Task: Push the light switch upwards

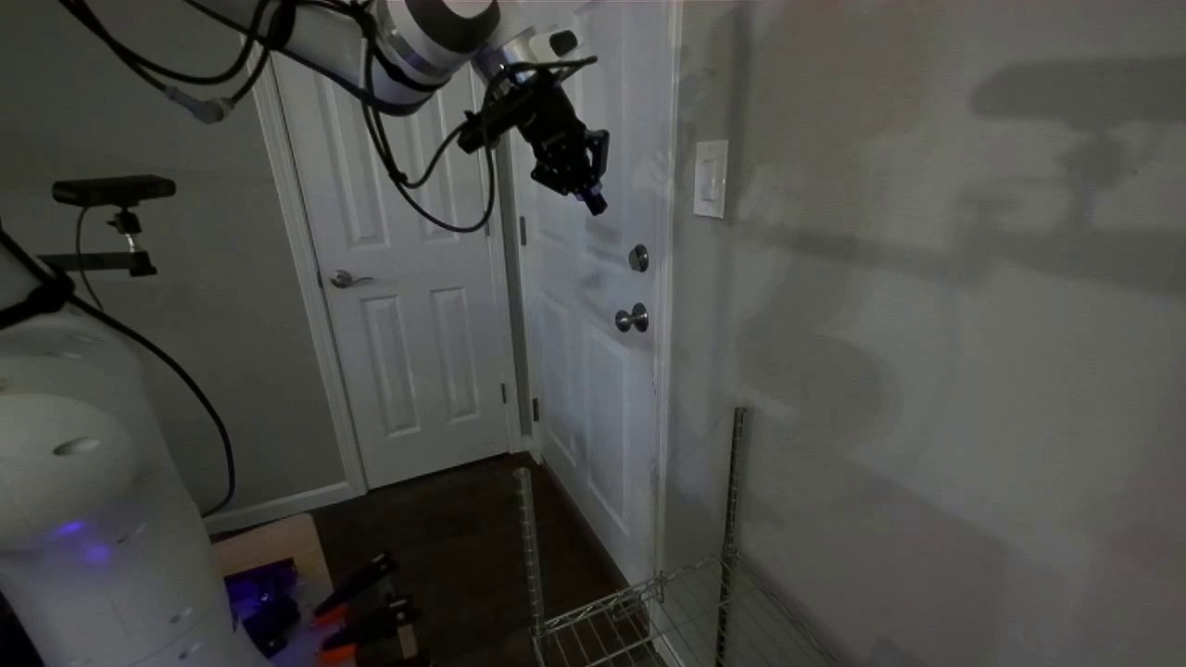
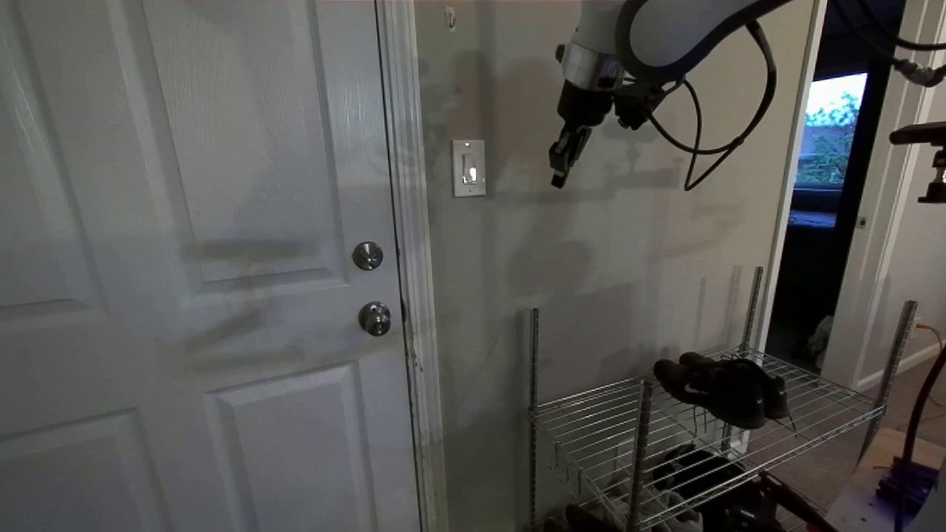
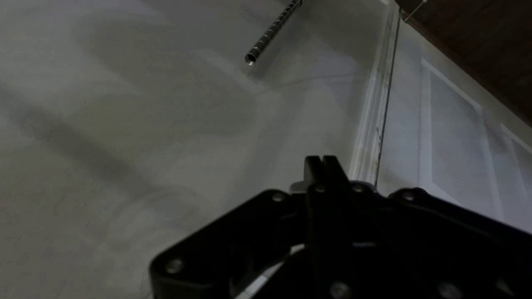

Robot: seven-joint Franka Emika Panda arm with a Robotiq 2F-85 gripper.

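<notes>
In an exterior view, a white panelled door carries a round silver metal deadbolt above a round silver metal doorknob. Black shoes rest on a silver wire shelving rack. Beyond a white-framed doorway, a bright window shows green foliage. Another white panelled door with a silver metal lever handle stands above a dark brown floor.

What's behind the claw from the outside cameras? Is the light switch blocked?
Behind the claw is a white door or the wall, depending on the exterior view. Whatever it covers can't be seen. The light switch is uncovered in both.
</notes>
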